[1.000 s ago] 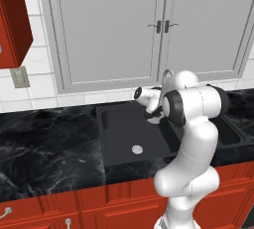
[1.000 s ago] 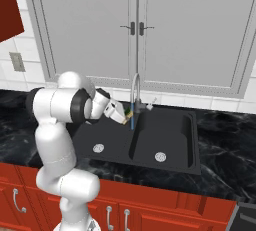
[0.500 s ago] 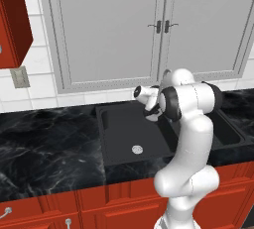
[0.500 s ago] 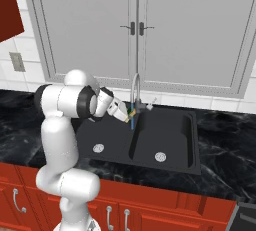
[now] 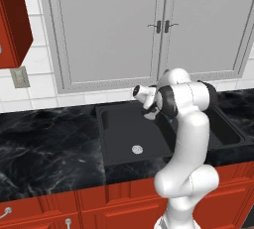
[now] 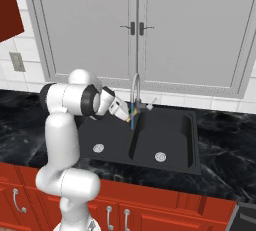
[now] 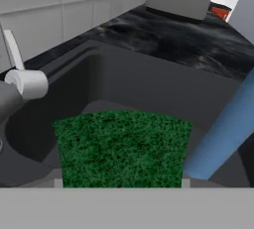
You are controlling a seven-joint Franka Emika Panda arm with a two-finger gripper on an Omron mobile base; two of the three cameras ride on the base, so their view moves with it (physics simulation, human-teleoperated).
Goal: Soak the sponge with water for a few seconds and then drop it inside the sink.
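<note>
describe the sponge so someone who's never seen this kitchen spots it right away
Find the black double sink in the marbled counter, below the grey cabinet doors. At the curved silver faucet, the white arm's gripper is shut on the sponge above the basins, beside the thin blue water. It is the small block with a rough dark green face, the only green thing there.

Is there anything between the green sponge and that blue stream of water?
Nothing solid. In the hand view the sponge sits beside the water, with just a sliver of the dark sink wall showing between them.
</note>
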